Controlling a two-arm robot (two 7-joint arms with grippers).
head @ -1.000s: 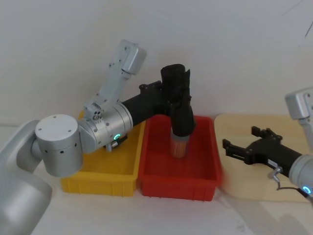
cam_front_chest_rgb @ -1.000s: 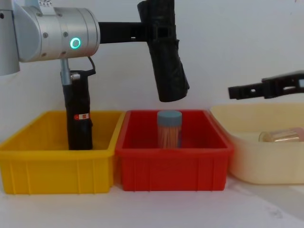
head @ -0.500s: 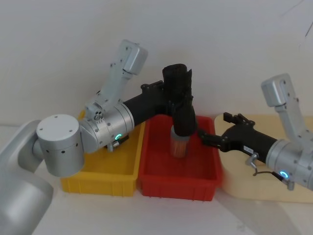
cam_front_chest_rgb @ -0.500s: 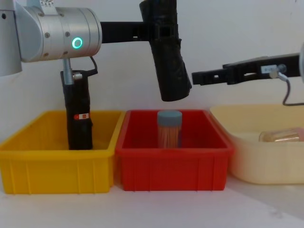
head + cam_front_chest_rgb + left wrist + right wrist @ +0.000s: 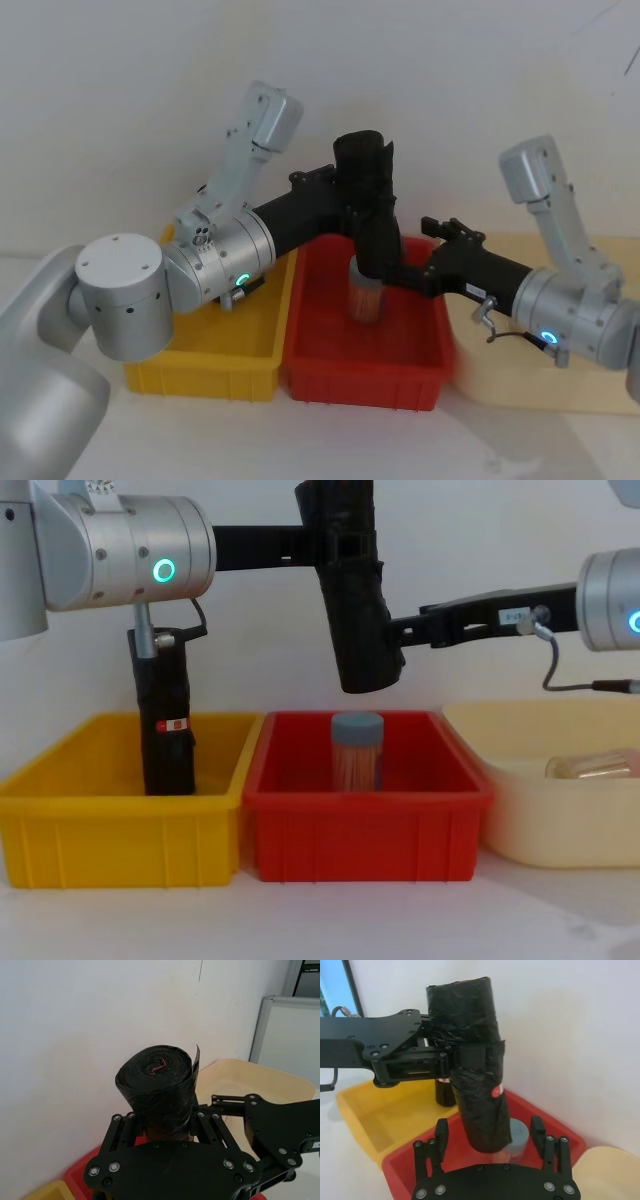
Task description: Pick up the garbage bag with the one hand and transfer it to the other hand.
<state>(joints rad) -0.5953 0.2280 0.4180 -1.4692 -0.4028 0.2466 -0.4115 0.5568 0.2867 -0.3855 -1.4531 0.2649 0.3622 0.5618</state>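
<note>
**Right arm closes in on the held roll**

Since a second ago the right gripper [image 5: 398, 632] has travelled from over the cream tray [image 5: 520, 830] at 3 o'clock in to the garbage bag [image 5: 358, 610], while the left arm has barely shifted.

Nearest in the chest view stand the yellow bin [image 5: 120, 830] at 9 o'clock and the red bin [image 5: 365, 830] at centre, side by side. A blue-capped jar [image 5: 357, 752] stands upright in the red bin. A second black roll with a red sticker [image 5: 166, 730] stands in the yellow bin.

Above the red bin, the left gripper [image 5: 352, 205] pinches the garbage bag near its upper part, holding it clear of the jar and slightly tilted. The right gripper's fingers [image 5: 441, 1132] are spread on either side of the bag's lower end; whether they touch it is unclear.
</note>
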